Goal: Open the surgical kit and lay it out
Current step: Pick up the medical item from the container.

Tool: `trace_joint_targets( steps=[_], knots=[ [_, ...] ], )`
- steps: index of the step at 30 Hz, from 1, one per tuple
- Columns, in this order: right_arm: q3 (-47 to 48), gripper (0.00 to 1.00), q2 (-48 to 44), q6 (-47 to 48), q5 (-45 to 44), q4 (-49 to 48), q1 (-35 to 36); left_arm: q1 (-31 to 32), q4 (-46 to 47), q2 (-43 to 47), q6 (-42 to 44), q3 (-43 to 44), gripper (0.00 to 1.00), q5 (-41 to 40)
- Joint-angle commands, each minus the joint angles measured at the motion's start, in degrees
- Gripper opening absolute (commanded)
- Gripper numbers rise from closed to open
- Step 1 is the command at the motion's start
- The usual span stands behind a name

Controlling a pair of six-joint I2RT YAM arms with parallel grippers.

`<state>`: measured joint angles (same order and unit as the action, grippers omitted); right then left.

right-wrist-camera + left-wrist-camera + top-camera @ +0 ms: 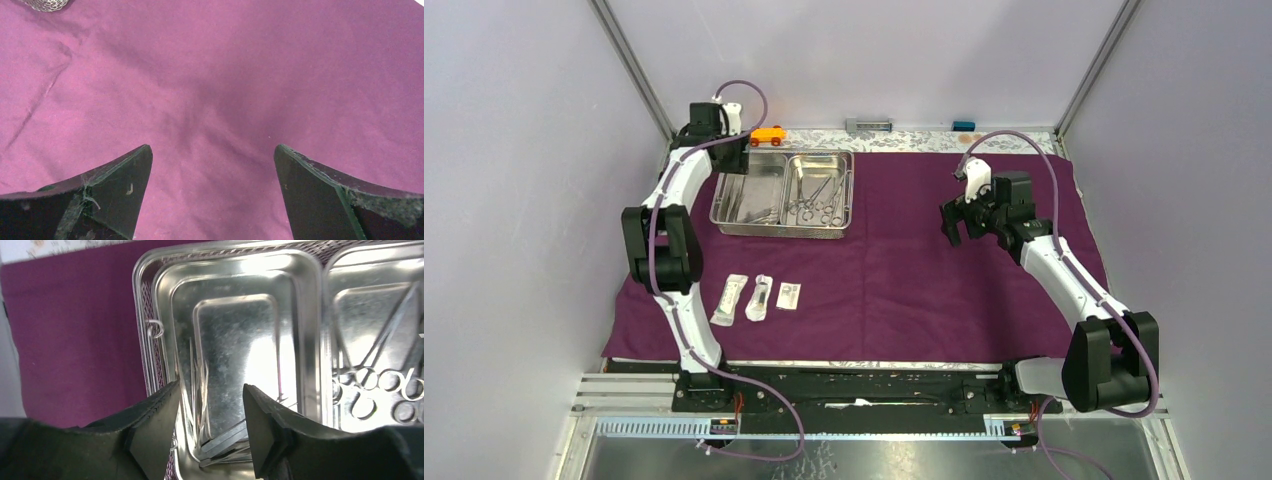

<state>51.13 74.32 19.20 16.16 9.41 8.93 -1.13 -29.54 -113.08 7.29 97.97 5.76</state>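
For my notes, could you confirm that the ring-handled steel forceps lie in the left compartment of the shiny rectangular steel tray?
Not quite: the ring-handled steel forceps lie in the right compartment of the shiny rectangular steel tray, as the top external view shows.

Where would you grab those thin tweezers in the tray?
Probably mid-length, from straight above, jaws across their width. The tweezers lie flat in the tray, along its left compartment, whose walls block a sideways approach; the left gripper hangs right over them.
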Motion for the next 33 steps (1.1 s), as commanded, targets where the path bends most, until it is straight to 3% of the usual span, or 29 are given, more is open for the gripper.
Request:
trace_joint_targets(
  steps=[1, 10, 19, 28, 33],
  knots=[
    [1.07, 0.99, 0.34, 1.08, 0.09, 0.19, 0.02, -0.66, -2.93, -4.75, 1.32, 4.2, 0.55, 0.0],
    [0.9, 0.99, 0.38, 1.69, -0.41, 0.26, -0.01, -0.73, -4.56, -12.62, 2.61, 8.21, 0.48, -2.42],
    [0.81, 0.99, 0.77, 2.16, -0.76, 0.26, -0.05, -1.31, -4.94, -14.67, 2.9, 8.42, 0.5, -4.98],
    [0.77, 0.99, 0.75, 2.24, -0.97, 0.25, -0.04, -3.3, -8.08, -17.0, 0.78, 7.82, 0.5, 2.72],
    [0.75, 0.99, 0.58, 2.24, -0.96, 0.18, -0.01, -4.12, -8.44, -17.62, -0.08, 6.52, 0.43, 5.89]
  ],
)
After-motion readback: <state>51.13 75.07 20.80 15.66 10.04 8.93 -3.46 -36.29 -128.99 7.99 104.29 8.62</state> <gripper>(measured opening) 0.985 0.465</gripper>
